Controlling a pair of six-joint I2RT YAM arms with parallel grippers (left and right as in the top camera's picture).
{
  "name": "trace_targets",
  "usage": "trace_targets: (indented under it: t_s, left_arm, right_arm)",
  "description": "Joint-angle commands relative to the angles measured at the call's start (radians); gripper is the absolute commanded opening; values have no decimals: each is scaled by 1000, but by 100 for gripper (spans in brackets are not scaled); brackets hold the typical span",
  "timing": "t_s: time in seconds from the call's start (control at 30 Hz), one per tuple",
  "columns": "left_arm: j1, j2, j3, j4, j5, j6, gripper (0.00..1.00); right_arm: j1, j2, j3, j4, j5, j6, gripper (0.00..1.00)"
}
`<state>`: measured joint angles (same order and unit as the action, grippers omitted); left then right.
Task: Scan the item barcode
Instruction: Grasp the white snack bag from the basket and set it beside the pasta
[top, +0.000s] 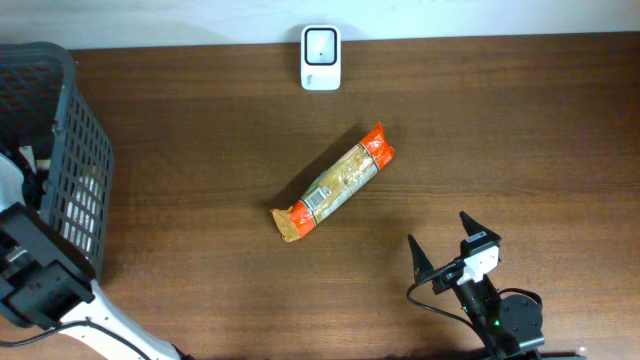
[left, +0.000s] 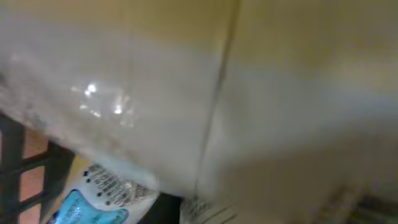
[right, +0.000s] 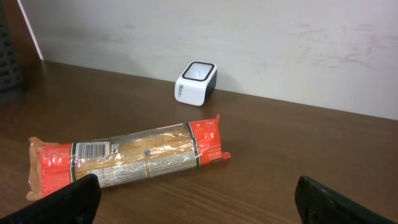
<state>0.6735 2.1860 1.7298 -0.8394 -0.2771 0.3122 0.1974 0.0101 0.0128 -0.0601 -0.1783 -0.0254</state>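
Observation:
A long spaghetti packet (top: 335, 183) with orange-red ends lies diagonally mid-table, its barcode label facing up near the lower-left end; the right wrist view shows the packet (right: 130, 155) too. The white barcode scanner (top: 321, 57) stands at the table's far edge, also seen as the scanner (right: 196, 82) by the wall. My right gripper (top: 440, 245) rests open near the front edge, right of the packet, nothing between its fingers (right: 68, 202). My left arm (top: 35, 275) reaches into the basket. Its wrist view is filled by a blurred pale package (left: 249, 93); its fingers do not show.
A dark mesh basket (top: 60, 150) stands at the left edge of the table. Inside it, below the pale package, lies a white-and-blue packet with lines of printed text. The basket's wall (left: 18, 168) shows at the left.

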Motion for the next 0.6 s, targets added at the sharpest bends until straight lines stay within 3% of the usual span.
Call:
trace_targets:
  t_s: [0.0,0.13,0.23,0.4,0.47,0.57]
  left_arm:
    - [3,22,-7,-5,19,-2,0]
    - [2,-37,99,-64,89,-65,0]
    - [2,-179,274,-79,207,-121,0]
    - [-10,-504,470,-85,523,-169,0]
    - [-85,-620,470,-186,590,-169,0]
    - [-315,-631,449,-448,603,-143,0]
  right_arm:
    - [5,-6,-7,-3,-2,7,99]
    - [5,-6,-7,-3,-1,7,99]
    - [5,-6,-7,-3,-1,7,99]
    - [5,-6,-7,-3,-1,7,99]
    - [5,-6,-7,-3,-1,7,99]
    - [5,-6,-7,-3,-1,7,99]
